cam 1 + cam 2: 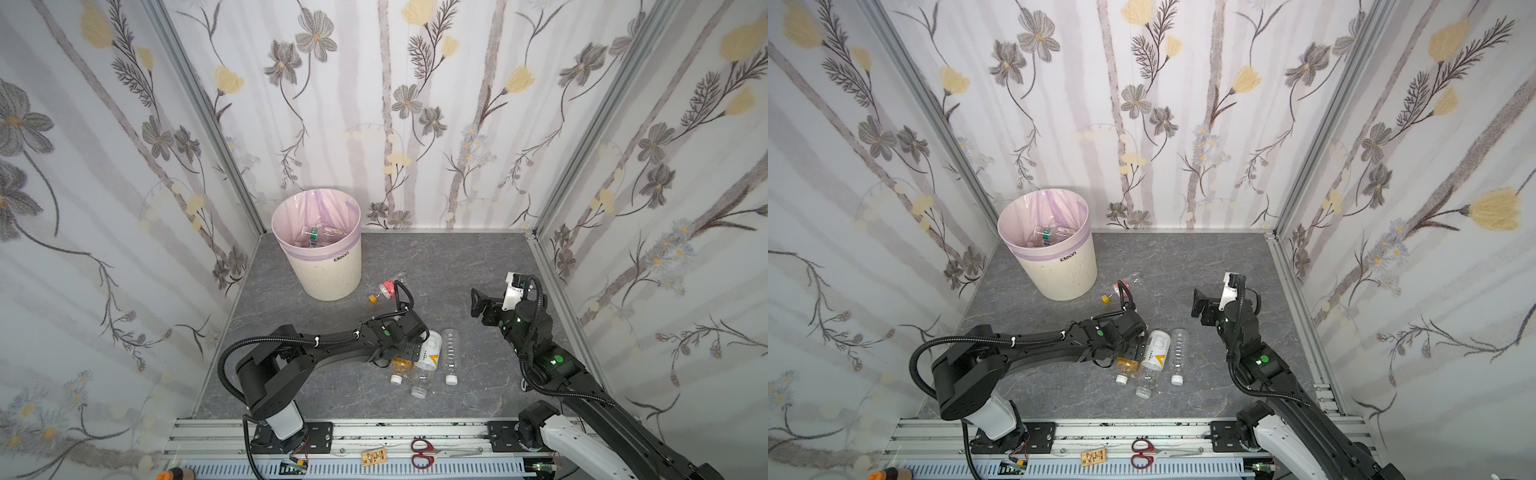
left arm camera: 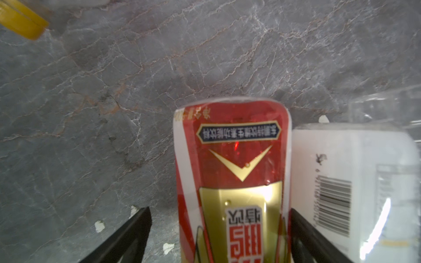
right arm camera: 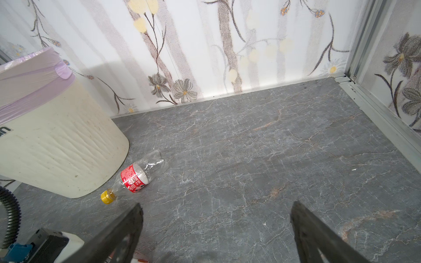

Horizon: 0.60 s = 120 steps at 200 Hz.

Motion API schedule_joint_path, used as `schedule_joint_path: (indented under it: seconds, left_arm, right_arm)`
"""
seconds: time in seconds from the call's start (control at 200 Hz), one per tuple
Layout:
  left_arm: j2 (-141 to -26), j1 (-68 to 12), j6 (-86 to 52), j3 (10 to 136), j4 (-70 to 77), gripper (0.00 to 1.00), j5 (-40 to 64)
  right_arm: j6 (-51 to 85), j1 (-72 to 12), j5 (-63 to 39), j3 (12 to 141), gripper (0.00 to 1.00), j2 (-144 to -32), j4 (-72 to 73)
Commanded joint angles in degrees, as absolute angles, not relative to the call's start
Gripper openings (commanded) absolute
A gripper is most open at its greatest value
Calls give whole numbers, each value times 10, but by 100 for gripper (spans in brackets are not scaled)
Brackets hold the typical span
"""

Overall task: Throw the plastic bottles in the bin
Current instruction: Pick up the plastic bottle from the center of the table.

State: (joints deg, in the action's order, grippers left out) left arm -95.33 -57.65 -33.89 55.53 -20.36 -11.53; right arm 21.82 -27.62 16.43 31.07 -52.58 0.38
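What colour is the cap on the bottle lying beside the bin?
Yellow; the cap shows best in the right wrist view.

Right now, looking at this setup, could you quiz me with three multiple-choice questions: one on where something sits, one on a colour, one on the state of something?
1. Where does the bin stand?
A. in a far corner
B. on the near rail
C. tipped over mid-floor

2. What colour is the cap of the bottle lying beside the bin?
A. blue
B. yellow
C. white

3. How are the right fingers?
A. closed on a bottle
B. holding scissors
C. open and empty

Answers:
1 A: both top views show it upright at the far corner.
2 B: the right wrist view shows a yellow cap on the red-labelled bottle.
3 C: only floor shows between them.
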Motion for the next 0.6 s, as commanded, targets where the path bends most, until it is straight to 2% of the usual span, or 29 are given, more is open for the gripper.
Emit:
schedule_joint_path:
  seconds: [0.0,0.355,0.465,0.595]
  left_arm:
    - [-960,-575,-342,554,-213,89,-146]
    - [-979,-567,-338,550,-214,73,-154]
    - [-977,-565,-337,554,-214,62,-155]
    - [-978,-564,-334,560,-214,58,-152]
  right_arm:
    - [229,-277,158,305,100,-530,26]
    - [239,-277,147,292,100,-530,44]
    - [242,-277,145,286,100,-532,52]
    - [243,-277,142,282,100,-537,57]
